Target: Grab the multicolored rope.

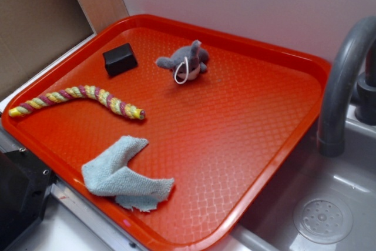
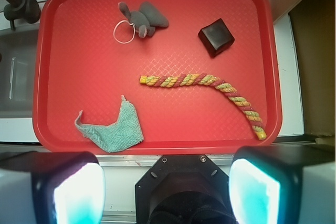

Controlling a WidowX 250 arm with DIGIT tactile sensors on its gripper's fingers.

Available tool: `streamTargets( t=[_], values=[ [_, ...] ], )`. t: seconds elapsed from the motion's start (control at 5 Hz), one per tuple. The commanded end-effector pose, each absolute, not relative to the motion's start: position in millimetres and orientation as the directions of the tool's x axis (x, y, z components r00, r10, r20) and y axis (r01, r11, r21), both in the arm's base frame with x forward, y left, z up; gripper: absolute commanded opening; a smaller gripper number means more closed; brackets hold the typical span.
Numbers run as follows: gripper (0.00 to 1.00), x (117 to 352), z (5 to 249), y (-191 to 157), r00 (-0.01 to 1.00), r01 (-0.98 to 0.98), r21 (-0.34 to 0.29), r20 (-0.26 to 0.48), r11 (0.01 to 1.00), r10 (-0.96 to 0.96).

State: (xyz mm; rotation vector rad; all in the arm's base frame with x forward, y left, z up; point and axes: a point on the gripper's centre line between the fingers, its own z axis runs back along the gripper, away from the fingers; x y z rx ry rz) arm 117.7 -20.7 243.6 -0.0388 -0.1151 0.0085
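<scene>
Rope of yellow, maroon and pale green strands, the multicolored rope (image 2: 210,88), curves across the red tray (image 2: 157,145), one end reaching a corner, nothing lying on it. A black block (image 2: 216,36), a grey plush toy (image 2: 142,20) and a light blue cloth (image 2: 111,128) lie apart from it. The gripper (image 2: 167,187) hangs above, fingers (image 2: 254,187) spread wide, empty.

A red tray (image 1: 294,116) fills the scene, sitting over a grey sink (image 1: 329,216) with a dark faucet (image 1: 343,80) arching at its side. On the tray, a black block (image 1: 120,59) sits near the back rim. Just beside it, a grey plush toy (image 1: 187,61) with a white loop lies on its side. Near the front, a crumpled light blue cloth (image 1: 124,174) lies flat, well apart from both.
</scene>
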Motion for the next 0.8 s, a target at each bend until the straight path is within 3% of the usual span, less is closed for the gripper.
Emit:
streamTargets(
  t=[0.0,0.2,0.4,0.6],
  values=[
    [1.00,117.7,243.6,-20.7,0.993,-0.006,-0.039,0.115,0.999,0.011],
    [1.00,155.9,217.3,-16.9,0.933,0.238,0.019,0.275,0.971,-0.234],
    [1.00,192.1,194.0,-0.9,0.817,0.475,-0.026,0.386,0.880,-0.429],
    [1.00,215.5,167.6,8.8,0.673,0.678,0.002,0.400,0.735,-0.622]
  ],
)
